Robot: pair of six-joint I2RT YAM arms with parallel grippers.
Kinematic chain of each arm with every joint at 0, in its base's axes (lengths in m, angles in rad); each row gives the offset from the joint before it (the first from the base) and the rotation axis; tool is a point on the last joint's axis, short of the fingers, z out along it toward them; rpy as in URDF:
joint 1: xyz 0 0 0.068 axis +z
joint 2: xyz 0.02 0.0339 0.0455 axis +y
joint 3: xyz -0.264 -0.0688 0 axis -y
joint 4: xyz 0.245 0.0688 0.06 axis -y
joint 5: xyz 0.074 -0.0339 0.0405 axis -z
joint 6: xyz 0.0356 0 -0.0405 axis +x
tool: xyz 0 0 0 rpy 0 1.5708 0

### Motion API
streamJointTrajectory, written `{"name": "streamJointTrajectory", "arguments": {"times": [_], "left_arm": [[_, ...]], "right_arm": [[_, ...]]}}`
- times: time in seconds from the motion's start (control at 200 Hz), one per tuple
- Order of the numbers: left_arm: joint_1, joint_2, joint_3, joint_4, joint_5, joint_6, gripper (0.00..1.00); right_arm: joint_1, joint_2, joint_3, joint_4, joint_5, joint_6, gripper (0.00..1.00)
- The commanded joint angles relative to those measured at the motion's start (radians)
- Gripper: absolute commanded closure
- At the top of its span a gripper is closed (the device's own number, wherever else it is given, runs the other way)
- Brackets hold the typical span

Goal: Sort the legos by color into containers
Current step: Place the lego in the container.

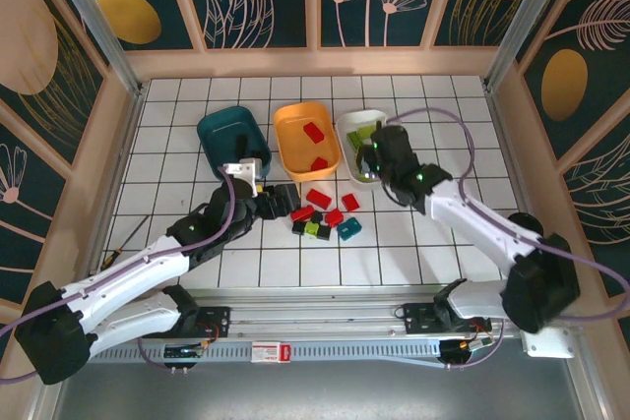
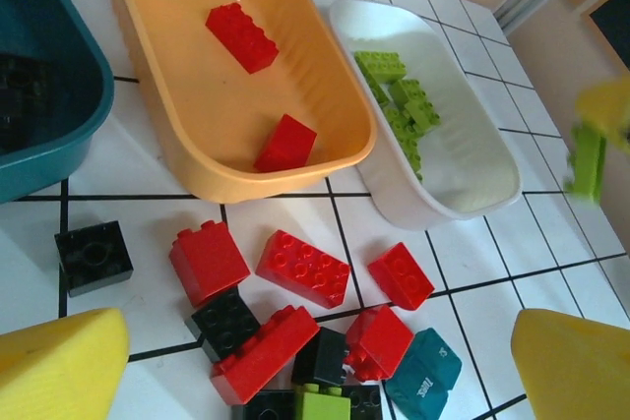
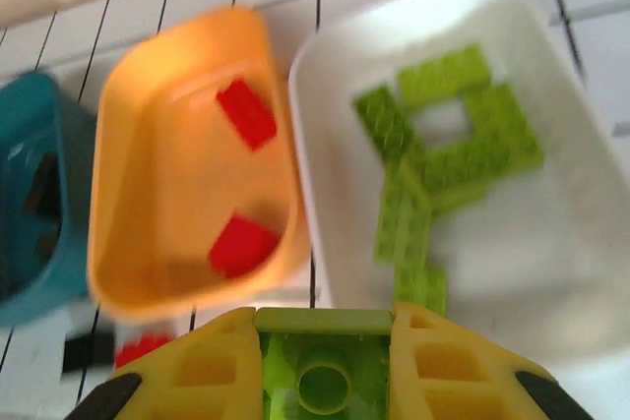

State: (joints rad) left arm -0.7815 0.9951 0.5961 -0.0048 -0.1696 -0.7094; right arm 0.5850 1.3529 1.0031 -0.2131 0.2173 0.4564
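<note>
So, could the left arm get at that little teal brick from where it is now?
Probably yes. The left gripper hangs open above the loose pile, and the teal brick lies at the pile's edge with nothing on top. A red brick crowds one side, so the grab might be fiddly.

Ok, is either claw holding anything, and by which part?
The right claw is shut on a green brick, pinching it by two opposite side walls. The left claw is open and holds nothing.

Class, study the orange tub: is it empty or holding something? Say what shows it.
Not empty. The orange tub holds two red bricks, one toward its far end, the other against its near wall.
</note>
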Motion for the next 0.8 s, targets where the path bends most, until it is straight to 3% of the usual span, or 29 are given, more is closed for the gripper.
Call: {"name": "streamJointTrajectory", "arguments": {"times": [0.0, 0.26, 0.315, 0.405, 0.52, 0.656, 0.796], "left_arm": [[0.000, -0.016, -0.030, -0.014, -0.005, -0.025, 0.02], [0.000, 0.009, -0.063, 0.003, 0.030, -0.030, 0.03], [0.001, 0.026, -0.064, 0.011, 0.044, -0.024, 0.04], [-0.002, 0.064, -0.056, 0.017, 0.065, -0.012, 0.07], [-0.022, 0.123, -0.028, -0.003, 0.043, 0.012, 0.10], [-0.108, 0.224, 0.025, -0.055, -0.052, 0.041, 0.14], [-0.139, 0.342, 0.076, -0.066, -0.084, 0.054, 0.26]], "right_arm": [[-0.061, 0.170, 0.106, 0.097, 0.033, -0.108, 0.85], [-0.152, 0.430, 0.304, 0.070, 0.072, -0.139, 0.77], [-0.165, 0.452, 0.318, 0.070, 0.055, -0.140, 0.68], [-0.174, 0.480, 0.348, 0.055, 0.026, -0.147, 0.45], [-0.169, 0.435, 0.331, 0.061, 0.010, -0.145, 0.35], [-0.145, 0.312, 0.219, 0.116, -0.025, -0.119, 0.33], [-0.099, 0.202, 0.097, 0.153, -0.033, -0.091, 0.33]]}}
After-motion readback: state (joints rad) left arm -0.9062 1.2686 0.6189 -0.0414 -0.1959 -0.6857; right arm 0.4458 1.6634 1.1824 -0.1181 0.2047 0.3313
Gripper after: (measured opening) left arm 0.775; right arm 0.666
